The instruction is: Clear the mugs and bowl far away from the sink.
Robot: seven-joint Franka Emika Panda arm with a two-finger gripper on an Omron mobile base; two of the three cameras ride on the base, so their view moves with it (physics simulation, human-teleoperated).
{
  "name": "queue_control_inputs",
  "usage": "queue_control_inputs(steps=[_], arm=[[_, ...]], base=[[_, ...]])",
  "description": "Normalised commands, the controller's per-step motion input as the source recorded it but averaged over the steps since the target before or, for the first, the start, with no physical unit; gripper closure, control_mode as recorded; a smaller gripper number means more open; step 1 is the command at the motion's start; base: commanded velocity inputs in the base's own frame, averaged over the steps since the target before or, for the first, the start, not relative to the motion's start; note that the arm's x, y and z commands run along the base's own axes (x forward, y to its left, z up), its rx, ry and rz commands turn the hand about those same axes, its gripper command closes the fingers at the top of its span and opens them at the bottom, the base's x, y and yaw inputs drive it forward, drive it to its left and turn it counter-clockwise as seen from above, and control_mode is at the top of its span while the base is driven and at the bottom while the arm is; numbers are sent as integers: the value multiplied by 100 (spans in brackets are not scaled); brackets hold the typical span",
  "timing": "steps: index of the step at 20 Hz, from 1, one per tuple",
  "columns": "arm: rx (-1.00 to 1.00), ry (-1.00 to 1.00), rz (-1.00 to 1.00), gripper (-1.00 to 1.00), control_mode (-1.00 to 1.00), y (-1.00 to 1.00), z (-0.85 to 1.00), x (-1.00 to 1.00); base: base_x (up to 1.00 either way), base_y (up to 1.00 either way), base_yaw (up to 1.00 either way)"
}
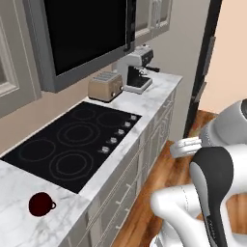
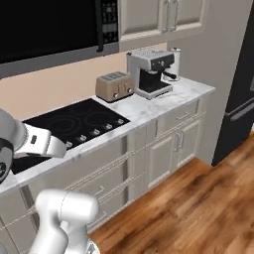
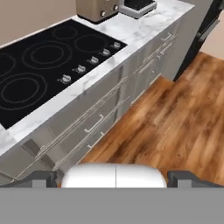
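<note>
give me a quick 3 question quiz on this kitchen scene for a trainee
1. True or false: the red mug stands on the hob.
2. What stands right beside the toaster? A) coffee machine B) kettle C) bowl
3. Fill in: the claw is ____ and holds nothing.

Key: 1 false, it stands on the marble counter beside the hob. 2 A, the coffee machine. 3 open.

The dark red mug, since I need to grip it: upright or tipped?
Upright: the dark red mug stands on the marble counter, handle sticking out sideways.
</note>
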Motion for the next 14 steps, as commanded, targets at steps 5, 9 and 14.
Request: queue_control_inputs(steps=[5, 9, 14], arm=[[0, 0, 0, -100, 100, 0, 0, 0], [0, 0, 0, -100, 100, 0, 0, 0], [0, 0, 0, -100, 100, 0, 0, 0]], base=[[0, -20, -55], [0, -19, -59], [0, -19, -62]])
